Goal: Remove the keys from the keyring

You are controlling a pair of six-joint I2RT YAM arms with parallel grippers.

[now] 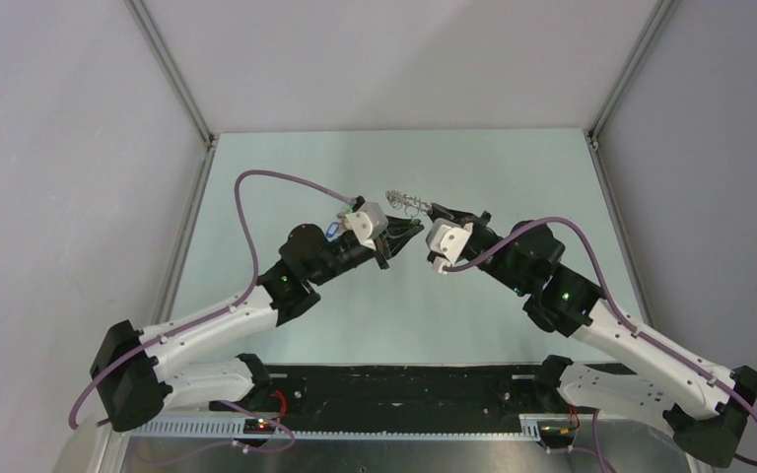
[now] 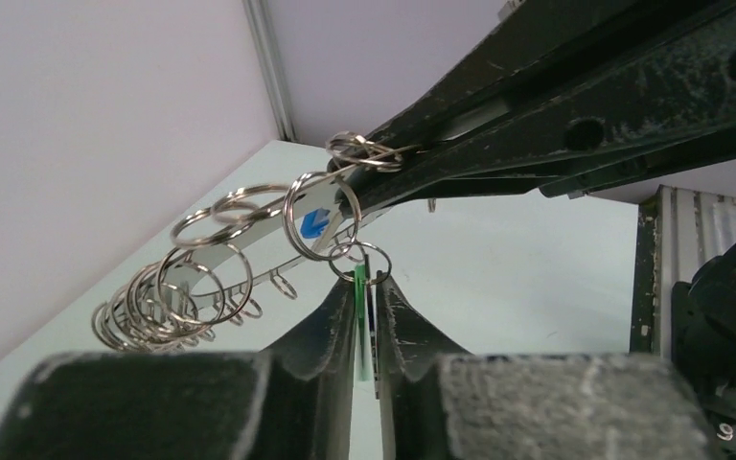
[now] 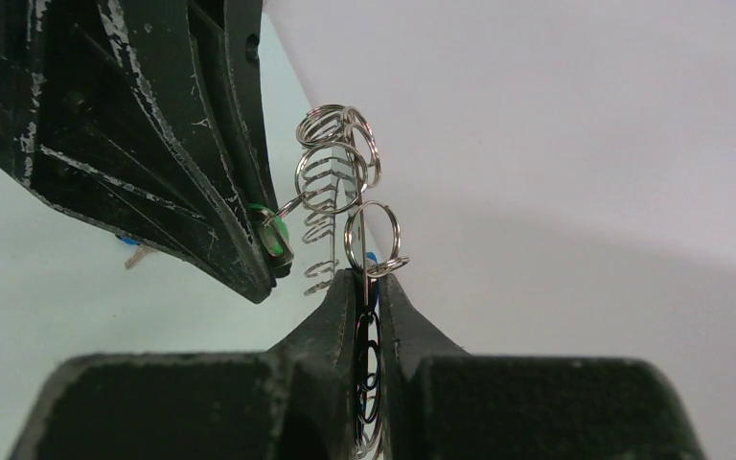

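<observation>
The keyring [image 1: 406, 203] hangs above the table's middle between both grippers, a silver band [image 2: 249, 251] strung with several small split rings [image 2: 153, 305]. My left gripper [image 1: 409, 229] is shut on a green-tagged key [image 2: 359, 316], whose small ring [image 2: 360, 261] links to the keyring. My right gripper [image 1: 439, 210] is shut on the keyring [image 3: 340, 158], with rings pinched between its fingers [image 3: 345, 307]. The left gripper [image 2: 369, 284] and right gripper [image 3: 369, 278] almost touch tip to tip. A blue tag [image 2: 311, 222] shows behind one ring. Key blades are mostly hidden.
A loose key with a blue tag [image 3: 137, 255] lies on the pale green table [image 1: 513, 168] under the left gripper. White walls and aluminium posts [image 1: 172, 74] enclose the table. Purple cables [image 1: 246, 212] loop over both arms.
</observation>
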